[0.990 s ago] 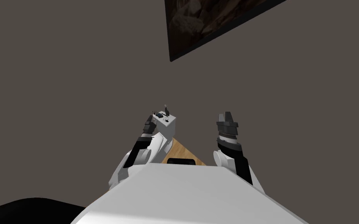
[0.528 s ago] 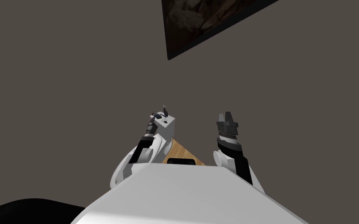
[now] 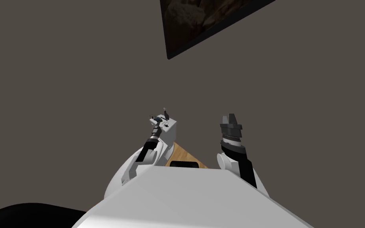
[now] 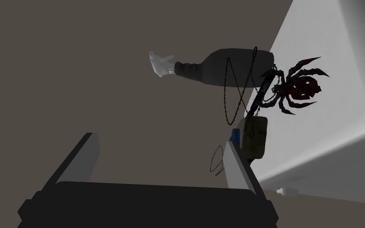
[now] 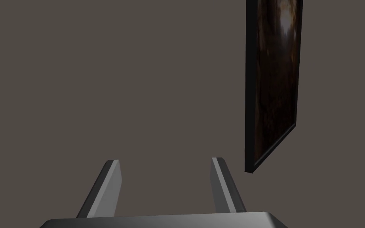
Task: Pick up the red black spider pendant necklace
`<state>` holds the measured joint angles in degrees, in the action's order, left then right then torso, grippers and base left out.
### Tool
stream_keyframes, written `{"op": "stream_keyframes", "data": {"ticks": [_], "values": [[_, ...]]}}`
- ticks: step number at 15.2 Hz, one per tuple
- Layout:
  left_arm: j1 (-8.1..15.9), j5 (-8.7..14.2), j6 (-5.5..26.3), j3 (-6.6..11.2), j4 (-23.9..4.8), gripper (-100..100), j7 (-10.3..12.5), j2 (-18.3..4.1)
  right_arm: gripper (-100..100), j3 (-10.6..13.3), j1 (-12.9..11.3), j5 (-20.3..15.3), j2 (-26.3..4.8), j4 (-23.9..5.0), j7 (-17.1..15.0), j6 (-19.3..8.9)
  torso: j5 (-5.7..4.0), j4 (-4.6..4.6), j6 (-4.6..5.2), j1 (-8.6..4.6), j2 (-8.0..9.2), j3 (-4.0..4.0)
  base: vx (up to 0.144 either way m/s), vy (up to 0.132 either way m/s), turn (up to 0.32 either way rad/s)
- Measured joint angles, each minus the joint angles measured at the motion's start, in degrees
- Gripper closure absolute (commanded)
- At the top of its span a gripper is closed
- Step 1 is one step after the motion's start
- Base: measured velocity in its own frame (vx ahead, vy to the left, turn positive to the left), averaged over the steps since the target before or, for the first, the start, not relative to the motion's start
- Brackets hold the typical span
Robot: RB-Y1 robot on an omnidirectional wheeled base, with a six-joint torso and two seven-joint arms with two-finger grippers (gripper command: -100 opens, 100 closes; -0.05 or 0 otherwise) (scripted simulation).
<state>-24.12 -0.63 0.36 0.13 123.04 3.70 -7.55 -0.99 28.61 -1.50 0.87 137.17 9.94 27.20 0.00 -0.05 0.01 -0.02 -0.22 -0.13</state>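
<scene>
White surface (image 4: 336, 130), left claw (image 4: 160, 166) open near necklace (image 4: 296, 88)

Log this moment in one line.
left gripper: open, nothing held | spider pendant necklace: on white surface, beyond left gripper | right gripper: open, raised

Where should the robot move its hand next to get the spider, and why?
Probably slide the left gripper sideways toward the spider, until it sits between the fingers. The fingers stand open with nothing between them, while the spider lies on the white top beyond one finger, its chain running across a dark bottle.
</scene>
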Motion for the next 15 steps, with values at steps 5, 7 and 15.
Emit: {"op": "stream_keyframes", "data": {"ticks": [5, 7, 15], "values": [[0.72, -1.01, 3.83, -0.56, -2.39, -100, -0.53, -1.83, 0, 0.0, 0.0, 0.0, 0.0, 0.0, 0.0, 0.0, 0.01, 0.0, 0.0, 0.04, 0.0, 0.0, 0.048, 0.009, -0.071], [0.87, -1.26, 5.39, -0.65, -3.26, -100, -0.61, -2.99, 0, 0.0, 0.0, 0.0, 0.0, 0.0, 0.0, 0.0, 0.01, 0.0, 0.0, 0.04, -0.01, 0.0, 0.04, 0.004, -0.042], [0.78, -1.29, 6.27, -0.63, -2.49, 100, -0.59, -3.04, 0, 0.0, 0.0, 0.0, 0.0, 0.0, 0.0, 0.0, -0.03, 0.03, -0.02, -0.04, 0.19, 0.1, 0.027, 0.007, -0.003]]}}
